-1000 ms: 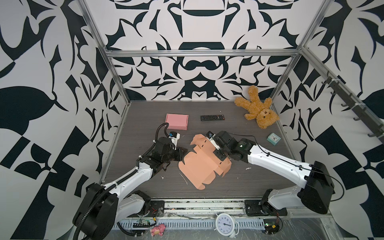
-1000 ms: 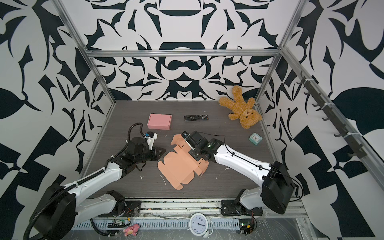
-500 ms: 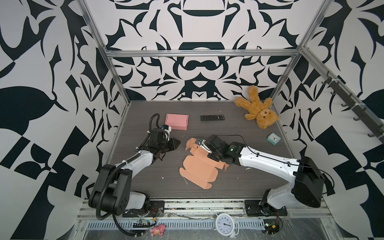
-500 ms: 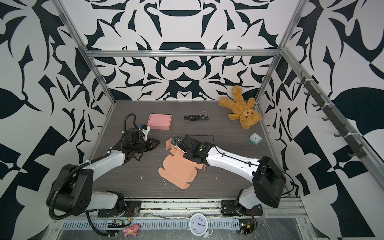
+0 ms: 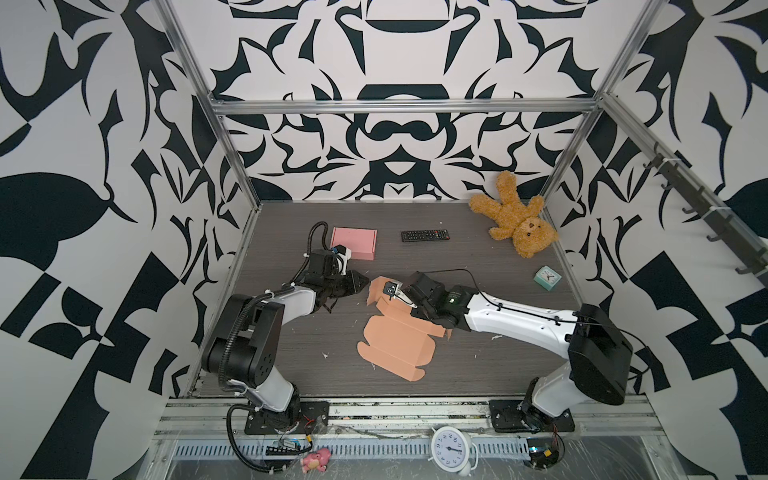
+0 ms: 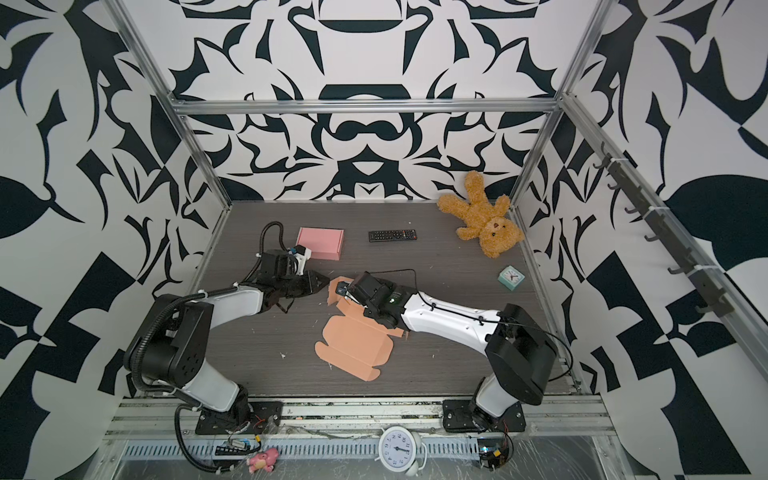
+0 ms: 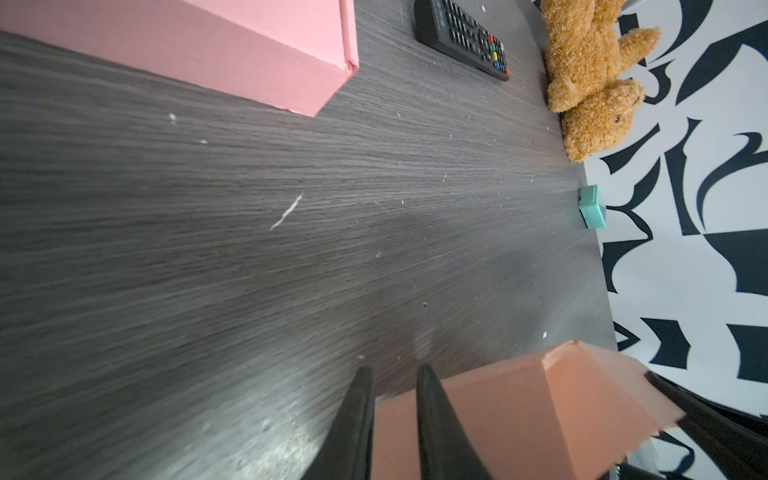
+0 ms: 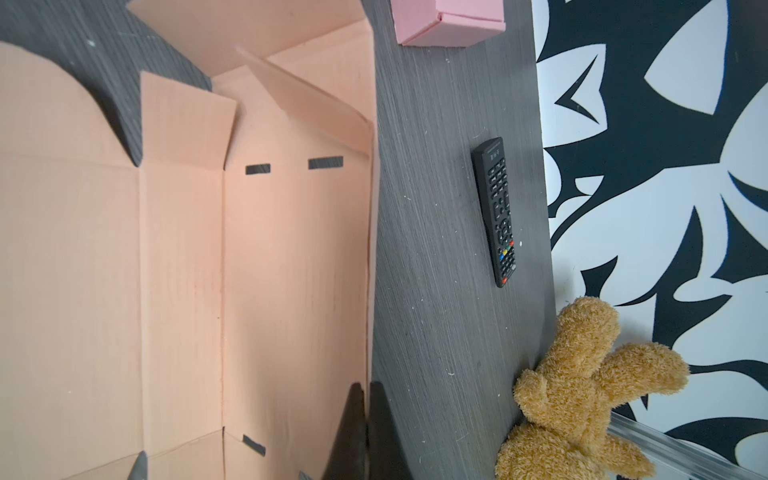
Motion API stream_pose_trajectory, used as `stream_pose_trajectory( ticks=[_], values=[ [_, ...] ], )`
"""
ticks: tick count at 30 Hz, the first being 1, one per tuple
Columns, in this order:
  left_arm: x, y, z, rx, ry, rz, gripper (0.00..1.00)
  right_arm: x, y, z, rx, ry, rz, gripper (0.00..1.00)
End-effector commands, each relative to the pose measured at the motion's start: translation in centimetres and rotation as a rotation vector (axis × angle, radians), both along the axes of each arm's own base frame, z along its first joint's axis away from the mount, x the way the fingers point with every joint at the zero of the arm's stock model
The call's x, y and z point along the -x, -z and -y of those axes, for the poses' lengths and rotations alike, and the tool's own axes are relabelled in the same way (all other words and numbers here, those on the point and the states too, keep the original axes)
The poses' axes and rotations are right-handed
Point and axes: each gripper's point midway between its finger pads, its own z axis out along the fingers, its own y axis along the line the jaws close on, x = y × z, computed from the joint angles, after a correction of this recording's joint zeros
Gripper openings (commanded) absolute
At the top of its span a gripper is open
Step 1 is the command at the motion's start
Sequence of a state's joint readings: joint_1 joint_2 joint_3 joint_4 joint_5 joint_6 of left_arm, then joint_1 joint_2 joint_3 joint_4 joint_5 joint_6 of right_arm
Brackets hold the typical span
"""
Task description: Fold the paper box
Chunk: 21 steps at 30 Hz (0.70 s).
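Back left, the pink box [image 5: 353, 243] sits shut. The left fingers [image 7: 355, 415] hover slightly spread beside the paper box [image 5: 395, 345], mostly flat at bench [image 5: 478, 374] centre, long axis running back-to-front; right fingers [image 8: 354, 419] pinch its upturned far edge.

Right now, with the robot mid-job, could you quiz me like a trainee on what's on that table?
1. True or false: the orange cardboard is already folded into a closed box.
2. What lies between the pink box and the teddy bear? A remote control; B cup; C scissors.
3. Which hand pinches the cardboard's raised edge?
Key: 1 false; 2 A; 3 the right hand.
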<state>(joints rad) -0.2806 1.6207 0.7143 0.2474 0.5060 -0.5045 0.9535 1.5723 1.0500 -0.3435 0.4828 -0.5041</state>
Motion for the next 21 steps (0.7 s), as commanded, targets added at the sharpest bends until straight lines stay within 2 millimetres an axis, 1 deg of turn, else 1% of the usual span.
stream_pose_trajectory(
  ticks=[1, 5, 12, 16, 21],
  values=[
    [0.2, -0.4, 1.0, 0.056, 0.051, -0.006, 0.24, -0.8, -1.0, -0.7, 0.018, -0.021, 0.058, 0.0],
    [0.8, 0.2, 1.2, 0.077, 0.063, -0.048, 0.25, -1.2, -0.6, -0.7, 0.053, -0.032, 0.073, 0.0],
    [2.3, 0.3, 1.5, 0.097, 0.092, -0.061, 0.26, -1.9, -0.5, -0.9, 0.079, -0.051, 0.112, 0.0],
    [3.1, -0.2, 1.6, 0.119, 0.101, -0.061, 0.27, -1.8, -0.9, -1.3, 0.098, -0.087, 0.169, 0.0],
    [4.0, -1.1, 1.3, 0.129, 0.101, -0.034, 0.27, -1.2, -1.7, -1.8, 0.108, -0.156, 0.231, 0.0]
  ],
)
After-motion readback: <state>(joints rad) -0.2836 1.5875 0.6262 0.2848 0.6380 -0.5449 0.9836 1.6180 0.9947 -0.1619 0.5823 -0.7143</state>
